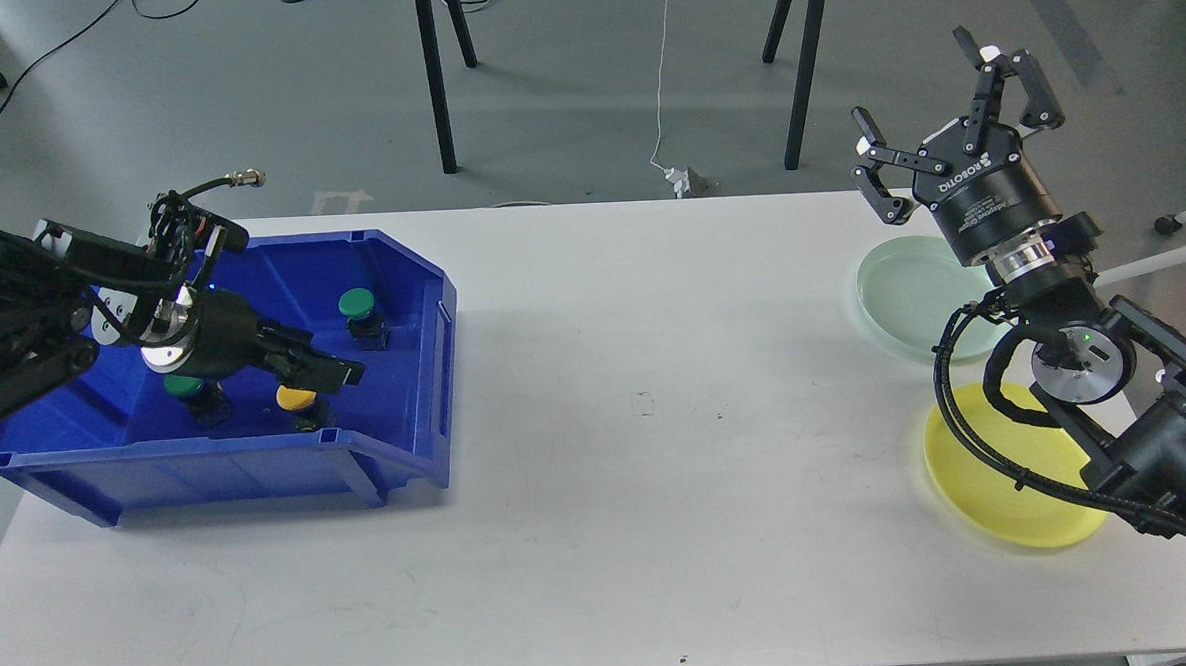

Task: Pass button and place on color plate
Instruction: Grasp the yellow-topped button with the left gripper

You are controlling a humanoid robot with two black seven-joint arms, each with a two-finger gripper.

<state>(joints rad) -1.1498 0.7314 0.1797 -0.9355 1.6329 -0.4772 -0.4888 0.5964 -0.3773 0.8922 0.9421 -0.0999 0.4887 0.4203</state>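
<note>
Left pincer [339, 372] inside blue bin [398, 462], directly over yellow button [297, 397]; fingers indistinct, closure cannot be judged. Green buttons [357, 304] nearby. Left arm clearly nearer. Far right on worktop [657, 420]: green plate [892, 305], yellow plate [981, 496]; right pincer [944, 122] raised, fingers apart, empty

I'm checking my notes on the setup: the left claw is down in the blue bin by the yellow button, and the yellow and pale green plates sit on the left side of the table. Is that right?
Not quite. The head view shows the yellow plate and the pale green plate on the right side of the table, under the right arm. The rest holds: the left claw is down in the blue bin by the yellow button.
</note>
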